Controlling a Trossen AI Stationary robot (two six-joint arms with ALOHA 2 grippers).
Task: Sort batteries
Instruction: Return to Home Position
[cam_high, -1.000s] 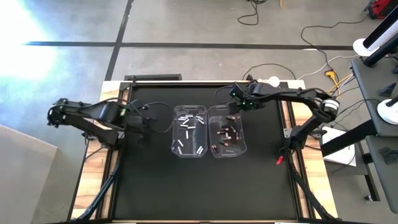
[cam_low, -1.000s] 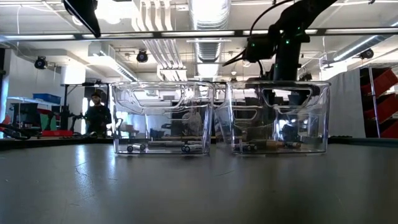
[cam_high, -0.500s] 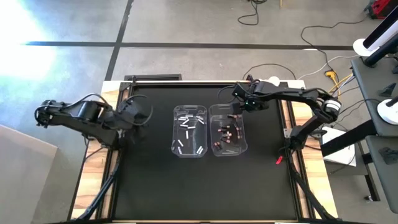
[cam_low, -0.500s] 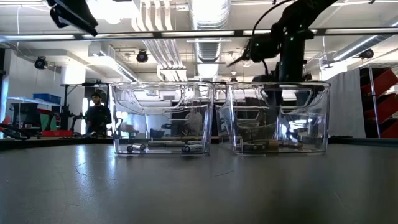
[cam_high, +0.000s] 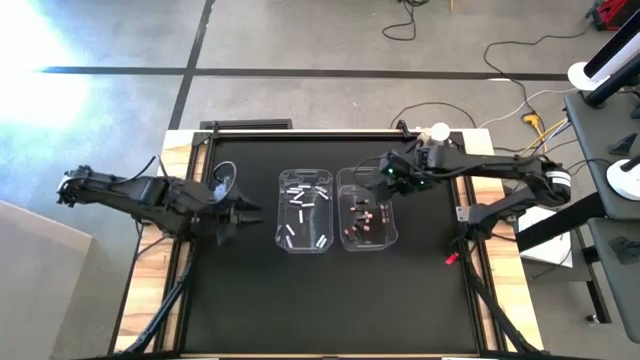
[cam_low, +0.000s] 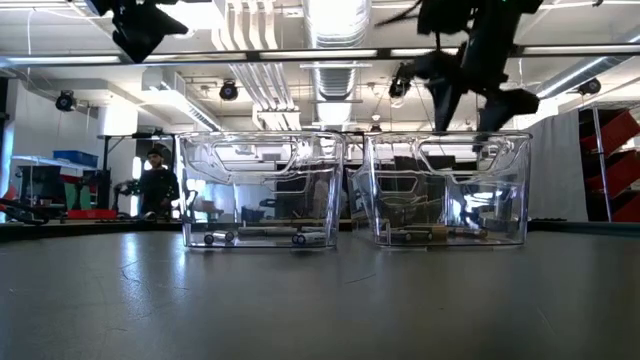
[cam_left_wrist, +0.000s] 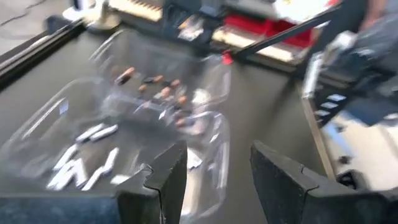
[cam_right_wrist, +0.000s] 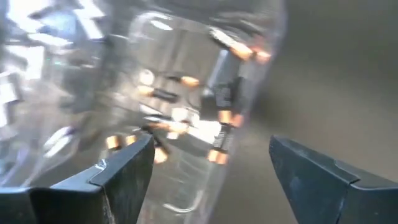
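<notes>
Batteries (cam_high: 300, 198) lie in bins (cam_high: 279, 222) between left hand (cam_high: 252, 213) and right hand (cam_high: 387, 177).

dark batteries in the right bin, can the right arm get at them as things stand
Probably yes. The right gripper hovers open above the far edge of the right bin, which has no lid, and nothing covers the dark batteries on its floor. The left gripper waits beside the left bin.

My station: a robotics lab. Exposed ceiling ducts (cam_low: 335, 28), concrete floor (cam_high: 300, 40) with loose cables (cam_high: 405, 25), a person (cam_low: 157, 183) at the far benches, red racks (cam_low: 615, 165) on the right.
</notes>
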